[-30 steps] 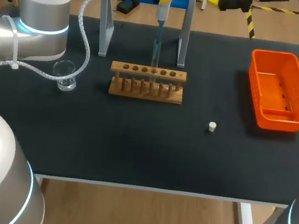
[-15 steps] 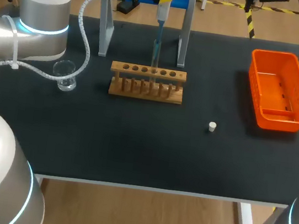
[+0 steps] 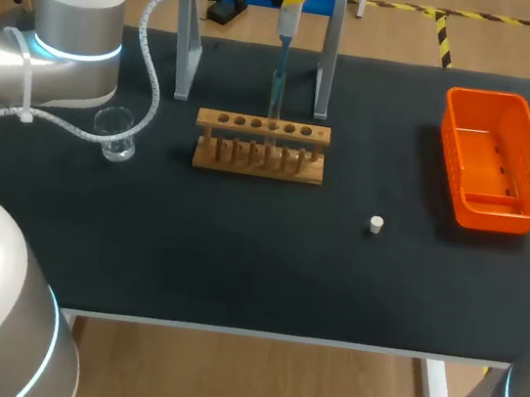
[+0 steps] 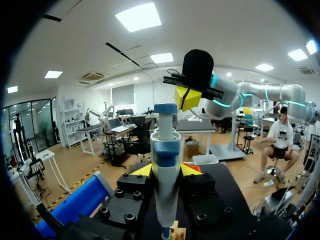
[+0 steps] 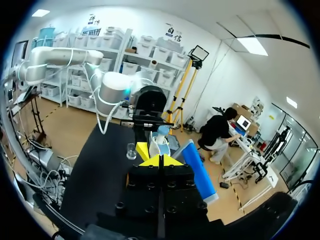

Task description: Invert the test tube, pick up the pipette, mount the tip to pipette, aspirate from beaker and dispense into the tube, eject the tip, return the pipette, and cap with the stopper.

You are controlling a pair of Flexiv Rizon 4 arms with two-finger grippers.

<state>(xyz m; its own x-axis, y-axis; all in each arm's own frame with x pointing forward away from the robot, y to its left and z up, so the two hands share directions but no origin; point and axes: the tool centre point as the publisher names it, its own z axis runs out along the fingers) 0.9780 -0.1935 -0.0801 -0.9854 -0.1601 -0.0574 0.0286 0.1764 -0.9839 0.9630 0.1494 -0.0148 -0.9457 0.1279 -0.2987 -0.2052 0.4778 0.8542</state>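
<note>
Pipette [image 3: 287, 26] stands upright (long axis vertical), pinched from both sides by the left end effector [image 4: 166, 172]. It hangs straight over the wooden rack [image 3: 261, 146] on the desk [image 3: 237, 254], lower end pointing down at the tube [image 3: 276, 90]. The right end effector [image 5: 160, 161] is pressed together, empty and well apart.

Upright pipette [image 3: 287, 26] over wooden rack [image 3: 261, 146], white stopper [image 3: 376, 224] well apart.

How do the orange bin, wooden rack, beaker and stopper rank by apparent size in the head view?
Largest to smallest:
1. orange bin
2. wooden rack
3. beaker
4. stopper
The bin and rack look similar in length, but the bin covers more area.
</note>
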